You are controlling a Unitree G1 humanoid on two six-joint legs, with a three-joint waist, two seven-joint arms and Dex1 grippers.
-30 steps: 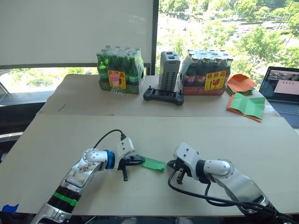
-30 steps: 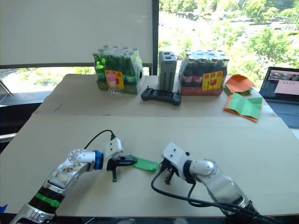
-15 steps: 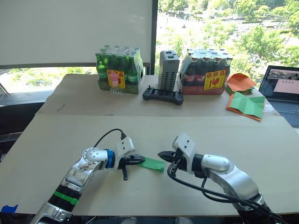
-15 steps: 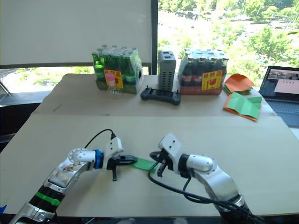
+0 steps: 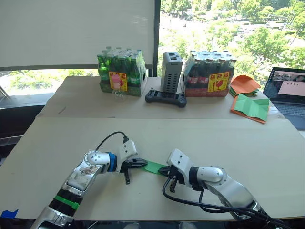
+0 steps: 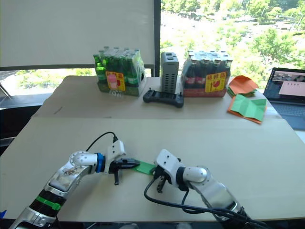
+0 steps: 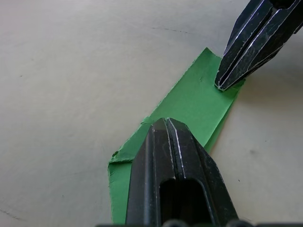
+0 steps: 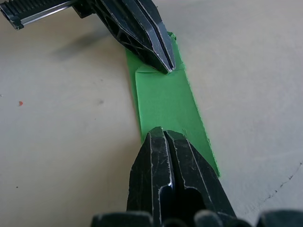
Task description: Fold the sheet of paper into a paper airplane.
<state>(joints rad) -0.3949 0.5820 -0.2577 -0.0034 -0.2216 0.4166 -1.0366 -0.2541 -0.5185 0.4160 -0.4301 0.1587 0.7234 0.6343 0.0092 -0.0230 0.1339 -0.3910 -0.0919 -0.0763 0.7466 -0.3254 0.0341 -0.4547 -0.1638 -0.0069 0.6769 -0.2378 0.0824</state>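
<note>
One folded sheet of paper [image 5: 155,167] lies on the near desk [image 5: 238,138], and two tools meet it: the left tool [image 5: 143,163] and the right tool [image 5: 164,170]. On the far desk [image 5: 76,95] stand two shrink-wrapped bottle packs, one of green bottles [image 5: 121,72] and one of dark bottles [image 5: 208,74]. Between them are one grey box [image 5: 172,71] and one black controller [image 5: 166,98]. There is one stack of orange papers [image 5: 245,84], one green sheet with orange edges [image 5: 251,108], and one laptop [image 5: 287,95].
</note>
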